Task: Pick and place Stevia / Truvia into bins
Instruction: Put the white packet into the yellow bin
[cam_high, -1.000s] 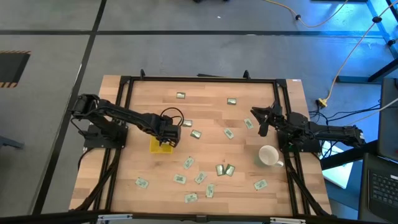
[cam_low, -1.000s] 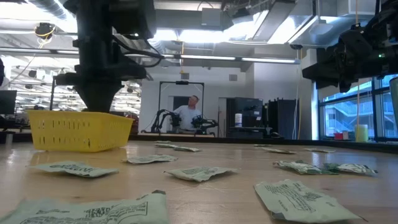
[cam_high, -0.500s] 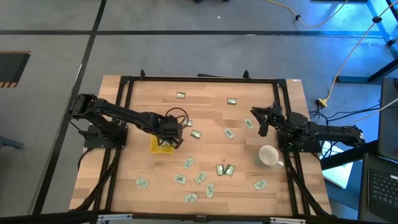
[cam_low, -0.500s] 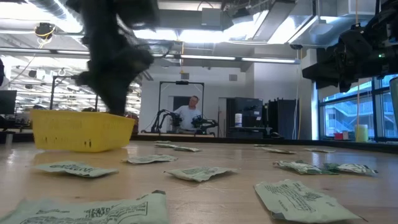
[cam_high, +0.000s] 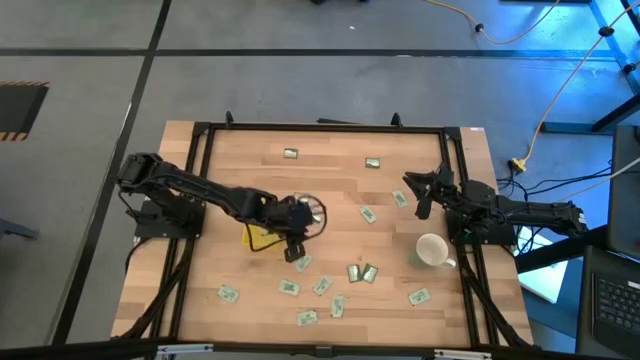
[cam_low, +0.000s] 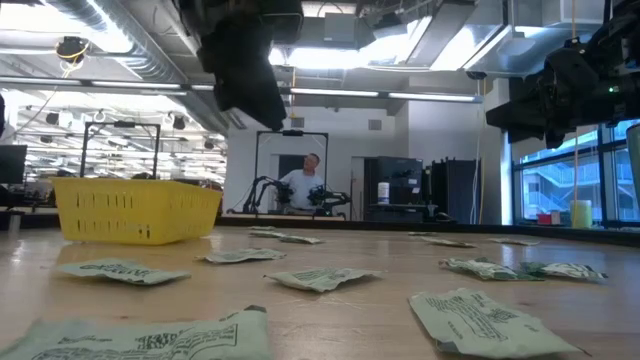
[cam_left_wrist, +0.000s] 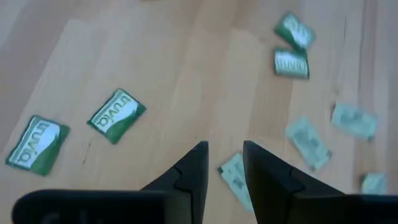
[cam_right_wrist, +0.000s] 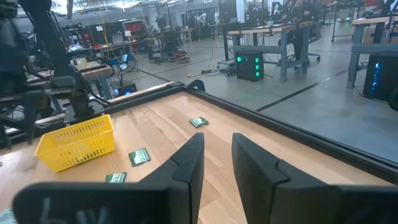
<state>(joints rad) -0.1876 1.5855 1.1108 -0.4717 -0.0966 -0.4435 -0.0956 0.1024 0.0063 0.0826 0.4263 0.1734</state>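
Small green-and-white Truvia sachets (cam_high: 367, 213) lie flat and scattered over the wooden table; the left wrist view shows several of them (cam_left_wrist: 116, 115). The yellow tray (cam_high: 256, 238) stands left of centre, partly under my left arm, and also shows in the low view (cam_low: 135, 212). My left gripper (cam_left_wrist: 224, 152) hangs open just right of the tray (cam_high: 296, 250), above a sachet (cam_left_wrist: 235, 179), with nothing between its fingers. My right gripper (cam_high: 414, 196) waits open at the right side, holding nothing (cam_right_wrist: 217, 146).
A white mug (cam_high: 432, 250) stands upright near the right arm. A black frame (cam_high: 320, 127) runs round the table. More sachets lie along the near edge (cam_low: 480, 322) and toward the far edge (cam_high: 290, 153). A person shows in the room behind (cam_low: 305, 180).
My left gripper has left the spot over the yellow tray, gone toward the table's right and near edges, risen, and rolled about its own axis. It now hangs over the sachets beside the tray. The tray stays where it was.
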